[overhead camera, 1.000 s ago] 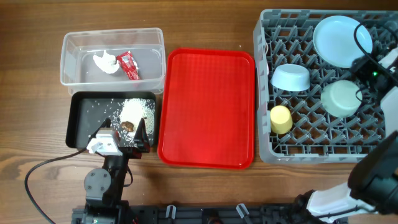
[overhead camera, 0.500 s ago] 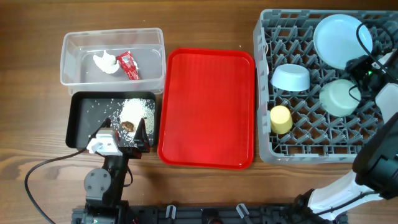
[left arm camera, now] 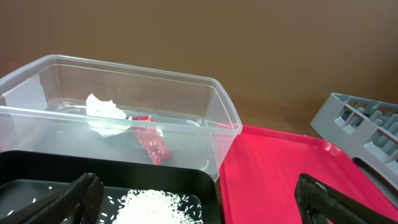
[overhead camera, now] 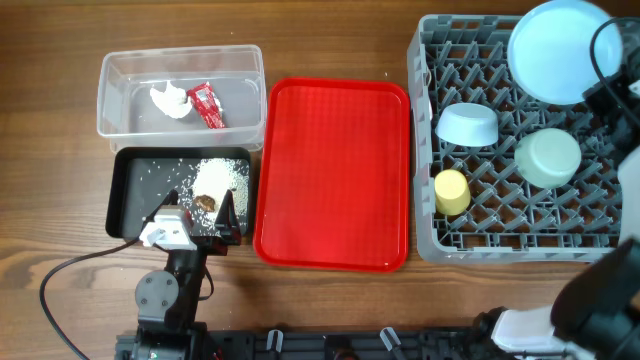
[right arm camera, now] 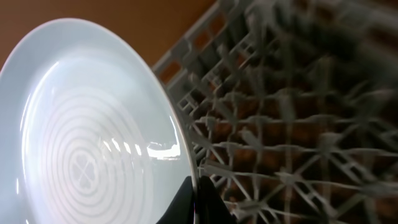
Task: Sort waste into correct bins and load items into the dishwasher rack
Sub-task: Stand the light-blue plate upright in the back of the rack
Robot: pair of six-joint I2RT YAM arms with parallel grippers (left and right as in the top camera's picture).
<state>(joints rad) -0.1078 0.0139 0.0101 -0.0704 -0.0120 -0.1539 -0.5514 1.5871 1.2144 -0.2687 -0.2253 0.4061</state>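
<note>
My right gripper [right arm camera: 198, 199] is shut on the rim of the pale blue plate [right arm camera: 93, 137], holding it tilted above the far right corner of the grey dishwasher rack [overhead camera: 500, 215]. From overhead the plate [overhead camera: 558, 50] looks large and raised. In the rack lie a small blue bowl [overhead camera: 467, 125], a mint bowl [overhead camera: 548, 158] and a yellow cup [overhead camera: 452, 190]. My left gripper [overhead camera: 200, 215] stands open over the near end of the black tray [overhead camera: 130, 195], which holds rice [overhead camera: 222, 175] and a brown lump [overhead camera: 206, 202]. The clear tub [overhead camera: 180, 70] holds a tissue [overhead camera: 170, 99] and a red sachet [overhead camera: 206, 104].
A red serving tray [overhead camera: 335, 175] lies between the bins and the rack with nothing on it. The left arm's cable [overhead camera: 70, 270] loops over the wooden table at the front left. The right arm's body reaches in along the right edge.
My right gripper closed on the plate's rim and lifted it; the plate now looks bigger and sits further toward the rack's far right corner. The left arm has not moved.
</note>
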